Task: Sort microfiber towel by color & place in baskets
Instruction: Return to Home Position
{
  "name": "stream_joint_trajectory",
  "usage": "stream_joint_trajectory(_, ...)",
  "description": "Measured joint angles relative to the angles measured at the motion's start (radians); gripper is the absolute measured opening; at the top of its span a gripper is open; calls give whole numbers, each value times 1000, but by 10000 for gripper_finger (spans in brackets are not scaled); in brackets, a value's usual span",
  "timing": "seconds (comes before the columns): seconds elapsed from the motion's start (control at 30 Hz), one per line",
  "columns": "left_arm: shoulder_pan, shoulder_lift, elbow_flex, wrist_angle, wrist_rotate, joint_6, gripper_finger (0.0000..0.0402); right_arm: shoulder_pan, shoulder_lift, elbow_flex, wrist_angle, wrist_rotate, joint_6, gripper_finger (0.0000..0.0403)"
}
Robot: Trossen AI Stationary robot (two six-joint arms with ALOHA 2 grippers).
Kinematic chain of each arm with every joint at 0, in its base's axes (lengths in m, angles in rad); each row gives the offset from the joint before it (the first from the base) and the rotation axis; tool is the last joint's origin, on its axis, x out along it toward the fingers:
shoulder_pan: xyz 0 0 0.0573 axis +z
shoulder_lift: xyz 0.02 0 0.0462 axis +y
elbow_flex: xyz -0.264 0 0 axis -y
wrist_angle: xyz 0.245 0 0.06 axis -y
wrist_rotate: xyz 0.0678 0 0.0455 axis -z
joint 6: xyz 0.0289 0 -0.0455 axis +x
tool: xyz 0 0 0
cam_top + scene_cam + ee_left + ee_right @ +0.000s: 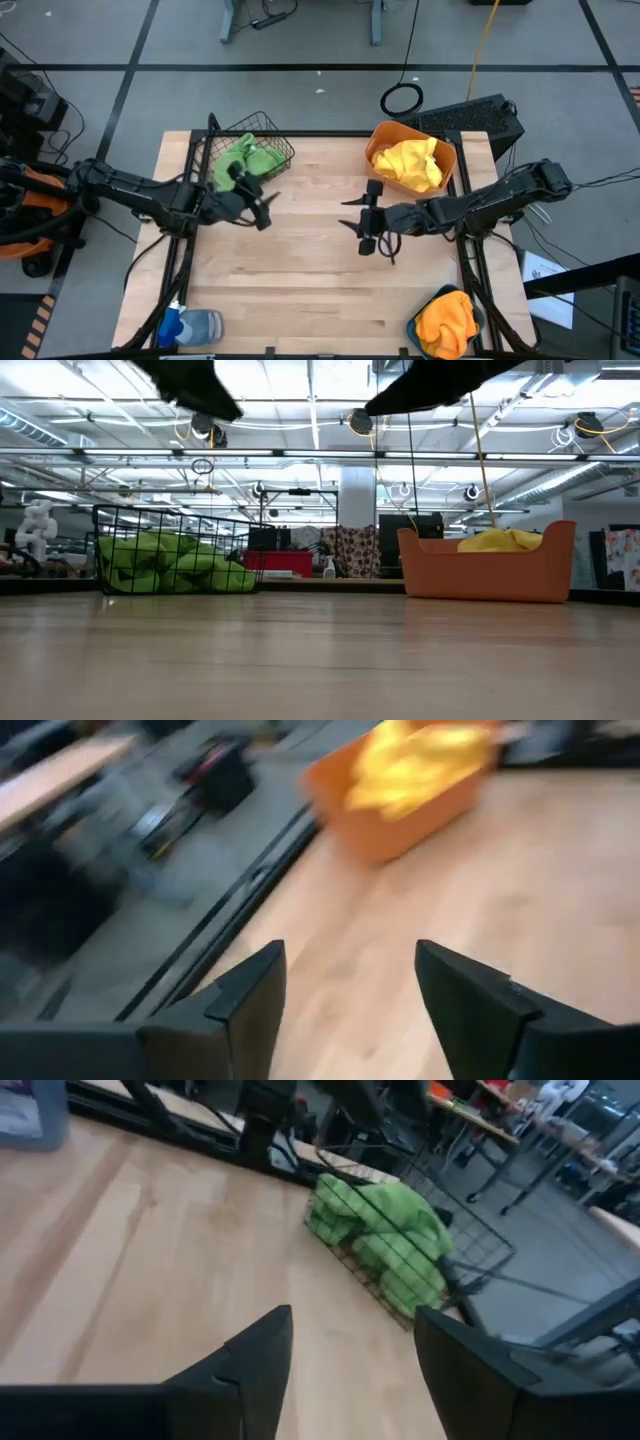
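Observation:
Green towels [246, 158] lie in the black wire basket [283, 150] at the far left of the table. Yellow towels [410, 164] fill the orange basket [381, 132] at the far right. Orange towels [446, 320] sit in the dark teal basket [412, 324] at the near right corner. My left gripper [263, 206] hovers open above the table, just near of the wire basket, and its wrist view faces the orange basket [345, 815]. My right gripper [362, 226] hovers open over the table's middle, with the green towels [385, 1230] ahead in its wrist view. Both grippers hold nothing.
A blue-and-white plastic bottle [190, 326] lies at the near left corner. Bare wood [310, 270] stretches between the grippers and the near edge. In the low view the wire basket [175, 560] and the orange basket [488, 572] stand on the far part of the table.

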Motion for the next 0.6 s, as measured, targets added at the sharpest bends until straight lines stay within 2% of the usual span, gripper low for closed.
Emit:
stream_joint_trajectory(0.07,-15,0,-1,104,64,103,208,-11,-33,-1,-22,-2,-26,192)
stream_joint_trajectory(0.17,-25,-6,-4,216,121,219,159,-31,-79,0,-23,-40,-52,157)
stream_joint_trajectory(0.4,-16,-12,-27,244,199,274,18,-78,-152,-51,-28,-192,-63,43)
stream_joint_trajectory(0.5,3,-12,-75,319,247,275,11,-98,-160,-85,-24,-194,-60,8)
stream_joint_trajectory(0.6,35,-12,-138,427,311,293,16,-122,-160,-116,3,-197,-63,12)
